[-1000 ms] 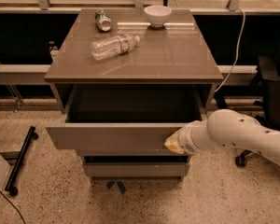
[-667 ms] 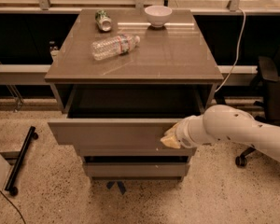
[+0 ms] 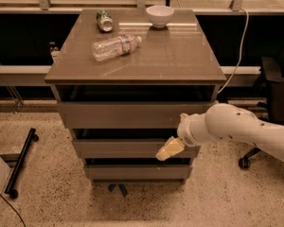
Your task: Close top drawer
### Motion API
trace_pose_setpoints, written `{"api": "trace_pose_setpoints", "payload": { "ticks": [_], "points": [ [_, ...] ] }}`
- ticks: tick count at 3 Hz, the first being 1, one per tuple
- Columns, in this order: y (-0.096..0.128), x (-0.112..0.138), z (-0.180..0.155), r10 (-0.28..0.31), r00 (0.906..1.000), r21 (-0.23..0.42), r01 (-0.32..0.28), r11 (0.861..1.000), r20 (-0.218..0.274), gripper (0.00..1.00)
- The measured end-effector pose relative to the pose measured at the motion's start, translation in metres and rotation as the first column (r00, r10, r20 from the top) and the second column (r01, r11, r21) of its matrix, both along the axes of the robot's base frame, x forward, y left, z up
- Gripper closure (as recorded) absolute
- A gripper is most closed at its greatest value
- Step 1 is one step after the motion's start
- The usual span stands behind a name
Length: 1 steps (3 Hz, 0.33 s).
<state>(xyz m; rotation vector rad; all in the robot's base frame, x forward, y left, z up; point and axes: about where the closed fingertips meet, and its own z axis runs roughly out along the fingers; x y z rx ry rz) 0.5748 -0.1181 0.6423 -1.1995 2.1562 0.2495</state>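
The top drawer (image 3: 123, 115) is a wide grey-brown flat panel under the cabinet top. It stands only slightly out from the cabinet, with a thin dark gap above it. My gripper (image 3: 169, 149) is at the end of the white arm coming in from the right. It sits just below the drawer's right lower edge, in front of the middle drawer (image 3: 128, 148). Its pale tip points down and left.
On the cabinet top (image 3: 180, 56) lie a clear plastic bottle (image 3: 114, 46), a can (image 3: 104, 20) and a white bowl (image 3: 159, 15). A bottom drawer (image 3: 137, 171) is below. An office chair (image 3: 274, 93) stands right, a black stand leg (image 3: 21, 160) lies left.
The top drawer has slid inward from wide open to almost shut. My gripper has moved only a little and now sits a little lower than the drawer front.
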Motion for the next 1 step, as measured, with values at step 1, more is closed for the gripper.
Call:
{"api": "trace_pose_setpoints", "payload": {
  "ticks": [1],
  "points": [
    [0.0000,0.0000,0.0000,0.000,1.0000,0.000,0.000,1.000,0.000,0.00]
  ]
}}
